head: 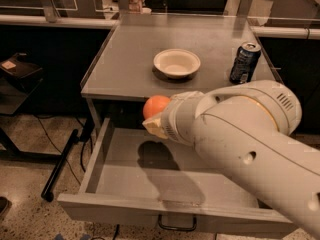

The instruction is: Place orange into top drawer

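Orange (156,106) held over the open top drawer (125,184)
The gripper (159,120) clasps it above the drawer's rear; the drawer floor lies directly below.

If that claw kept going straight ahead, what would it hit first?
The gripper, holding the orange above the top drawer, points left and backward. It would likely first meet the front edge of the table or the dark gap beneath, though depth is unclear.
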Controlling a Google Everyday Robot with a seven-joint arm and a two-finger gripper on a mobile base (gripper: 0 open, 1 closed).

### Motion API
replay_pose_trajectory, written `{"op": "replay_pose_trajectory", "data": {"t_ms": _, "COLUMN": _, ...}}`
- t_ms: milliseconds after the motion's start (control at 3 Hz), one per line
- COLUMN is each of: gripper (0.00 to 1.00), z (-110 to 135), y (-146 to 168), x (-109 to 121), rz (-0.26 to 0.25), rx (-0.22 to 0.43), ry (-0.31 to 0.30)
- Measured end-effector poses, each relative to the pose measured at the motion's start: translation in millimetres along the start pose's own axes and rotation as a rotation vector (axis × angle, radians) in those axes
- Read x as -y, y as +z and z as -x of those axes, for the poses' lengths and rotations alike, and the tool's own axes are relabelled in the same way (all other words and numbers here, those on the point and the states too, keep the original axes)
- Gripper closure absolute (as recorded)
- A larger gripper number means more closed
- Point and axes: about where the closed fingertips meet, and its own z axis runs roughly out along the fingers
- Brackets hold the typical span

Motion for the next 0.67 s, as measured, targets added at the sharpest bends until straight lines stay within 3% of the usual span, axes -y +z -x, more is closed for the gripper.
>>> {"op": "replay_pose_trajectory", "data": {"t_ms": 667, "gripper": 1.00, "z": -26, "y": 13, "x": -28, "rz": 0.064, "rx": 0.016, "ry": 0.124}}
